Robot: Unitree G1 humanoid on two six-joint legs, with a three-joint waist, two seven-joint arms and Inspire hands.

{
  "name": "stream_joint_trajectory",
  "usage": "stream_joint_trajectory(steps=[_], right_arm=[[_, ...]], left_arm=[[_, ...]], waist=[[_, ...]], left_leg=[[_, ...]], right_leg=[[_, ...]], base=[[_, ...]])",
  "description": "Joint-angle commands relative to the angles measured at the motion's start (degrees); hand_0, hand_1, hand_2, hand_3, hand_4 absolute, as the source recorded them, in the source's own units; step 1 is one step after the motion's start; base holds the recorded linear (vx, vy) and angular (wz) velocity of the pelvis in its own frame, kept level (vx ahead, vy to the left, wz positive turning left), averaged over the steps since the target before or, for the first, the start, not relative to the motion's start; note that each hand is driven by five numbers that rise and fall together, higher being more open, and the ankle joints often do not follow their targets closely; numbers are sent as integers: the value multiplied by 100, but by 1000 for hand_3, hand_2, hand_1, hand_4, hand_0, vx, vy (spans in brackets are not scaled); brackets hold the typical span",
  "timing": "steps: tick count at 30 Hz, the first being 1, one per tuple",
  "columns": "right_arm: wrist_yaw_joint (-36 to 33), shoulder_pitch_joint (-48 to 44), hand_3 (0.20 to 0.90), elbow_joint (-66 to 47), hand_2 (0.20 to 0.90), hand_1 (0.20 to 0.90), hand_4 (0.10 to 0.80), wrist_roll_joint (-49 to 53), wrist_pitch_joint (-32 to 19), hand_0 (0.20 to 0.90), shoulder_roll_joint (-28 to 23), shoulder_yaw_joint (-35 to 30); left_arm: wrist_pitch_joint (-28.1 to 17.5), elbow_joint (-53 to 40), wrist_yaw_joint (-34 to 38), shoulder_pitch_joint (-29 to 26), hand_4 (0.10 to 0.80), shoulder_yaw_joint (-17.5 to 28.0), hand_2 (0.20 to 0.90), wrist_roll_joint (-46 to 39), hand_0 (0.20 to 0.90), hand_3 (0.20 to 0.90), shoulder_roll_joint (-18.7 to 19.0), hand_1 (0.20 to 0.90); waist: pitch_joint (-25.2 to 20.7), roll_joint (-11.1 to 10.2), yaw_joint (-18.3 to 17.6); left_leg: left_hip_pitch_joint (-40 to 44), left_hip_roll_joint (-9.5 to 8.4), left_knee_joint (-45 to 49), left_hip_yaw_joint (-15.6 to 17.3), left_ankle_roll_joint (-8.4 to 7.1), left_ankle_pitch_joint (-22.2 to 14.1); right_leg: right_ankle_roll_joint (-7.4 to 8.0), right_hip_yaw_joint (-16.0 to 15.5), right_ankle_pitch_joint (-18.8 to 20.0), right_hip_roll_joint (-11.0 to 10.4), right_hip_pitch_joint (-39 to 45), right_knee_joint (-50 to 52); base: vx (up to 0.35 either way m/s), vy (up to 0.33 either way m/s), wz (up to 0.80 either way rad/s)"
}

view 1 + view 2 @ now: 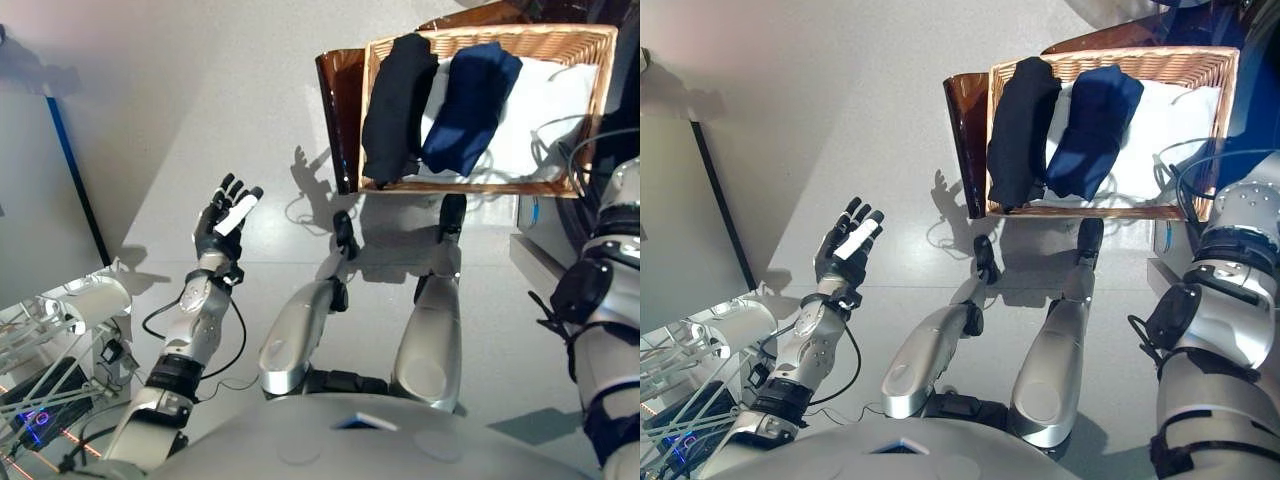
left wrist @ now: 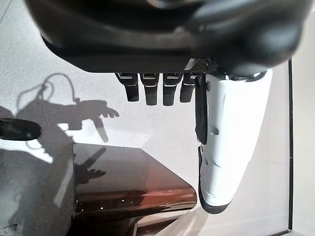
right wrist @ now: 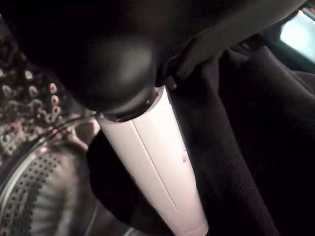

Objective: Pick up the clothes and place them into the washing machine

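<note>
Washer drum (image 3: 34, 196), only wrist-seen, behind black cloth (image 3: 256, 147).

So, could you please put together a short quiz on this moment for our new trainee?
1. True or false: the left hand holds a garment.
2. What lies in the wicker basket? A) one red towel; B) a black garment beside a navy garment, on white cloth; C) nothing.
3. Fill in: in the right wrist view, dark cloth lies against the thumb of the right hand, next to the washing machine's perforated ____.

Key: 1 false, its fingers are open and empty. 2 B. 3 drum.
</note>
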Motion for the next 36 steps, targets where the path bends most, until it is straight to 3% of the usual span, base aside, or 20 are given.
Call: stream_joint_trajectory(steps=[1,15,20,24,30,36], right_arm=[[115,-318,900,-103,900,900,800,-39,-561,900,-752,334],[87,-715,900,408,900,900,800,619,-334,900,-350,604],[171,-400,900,411,900,900,800,-389,431,900,-338,1166],[500,277,900,143,900,900,800,-723,654,900,70,1327],[1094,1473,900,-464,900,900,800,-542,673,900,1082,1396],[1046,2036,900,-996,900,900,800,-993,646,900,1556,1463]], left_arm=[[-358,-317,140,177,800,154,900,-86,900,900,436,900],[-176,-341,155,238,800,52,900,-145,900,900,485,900],[-210,-447,101,332,800,126,900,-108,900,900,553,900],[-246,-423,64,300,800,209,900,-91,900,900,514,900],[-175,-228,-14,316,800,318,900,8,900,900,425,900],[-179,-105,52,308,800,457,900,88,900,900,352,900]], waist=[[-518,-8,-34],[-543,-49,-19],[-468,-140,-30],[-422,-247,-64],[-476,-518,-122],[-551,-651,-142]], left_leg=[[32,222,-45,27,-767,-55],[102,186,-45,68,-729,-79],[218,208,-45,82,-716,-94],[271,253,-45,89,-707,-74],[453,349,-45,60,-726,-87],[631,393,-45,23,-732,-131]], right_leg=[[19,121,-1022,-44,-205,1047],[-4,149,-1004,-40,-162,1075],[-12,115,-1015,-28,-52,1095],[-25,91,-1000,12,-1,1107],[-40,-16,-1019,66,299,995],[-63,-71,-1103,107,510,976]], base=[[0,0,0],[-3,7,-1],[-17,-12,-1],[-7,-23,0],[20,-43,-2],[17,-24,0]])
